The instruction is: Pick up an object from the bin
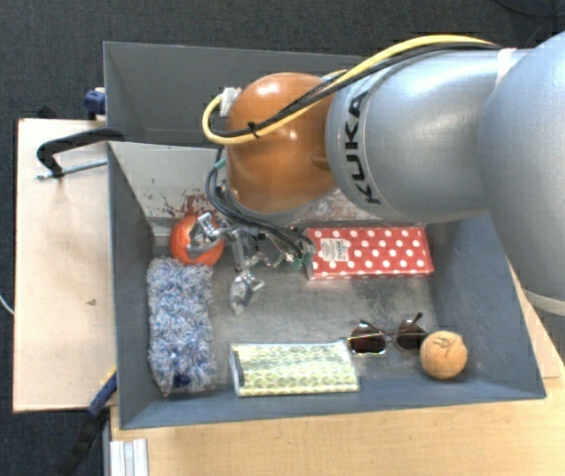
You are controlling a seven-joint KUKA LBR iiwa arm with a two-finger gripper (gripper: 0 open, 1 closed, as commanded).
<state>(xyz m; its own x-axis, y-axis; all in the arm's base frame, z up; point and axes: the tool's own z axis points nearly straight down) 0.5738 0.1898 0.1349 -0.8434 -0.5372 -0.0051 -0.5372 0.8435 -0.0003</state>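
The gripper point(235, 262) is seen low in the upper-left part of the bin point(164, 77), below the orange wrist cover point(273, 147) of the arm point(441, 137), which enters from the right of the frame. Whether the jaws are open or closed cannot be told, since the metal parts are tangled with cables and half hidden under the cover. Nothing is seen to be held.

Two things lie closest to the gripper. An orange round thing point(189, 246) sits just beside it on the left, against the left wall. A red box with white dots point(372, 251) lies just beside it on the right. A blue-grey woolly cloth point(178, 330) is stretched along the left wall below the orange thing. A flat green-patterned packet point(295, 368) lies along the lower edge. A pair of sunglasses point(387, 338) and a brown ball point(443, 355) rest at the lower right, well apart from the gripper.

The step in hand is judged to be the final descent and the choice of target. The orange round thing is probably the readiest pick, being small and nearest. For a sound grasp, the jaws should be centred over its middle before closing, so that it is not squeezed out sideways. The left wall and the cloth should be kept clear of the closing path. A round thing may roll if it is nudged off-centre, so a straight vertical approach is advised, and the lift should be begun only once both sides are met.
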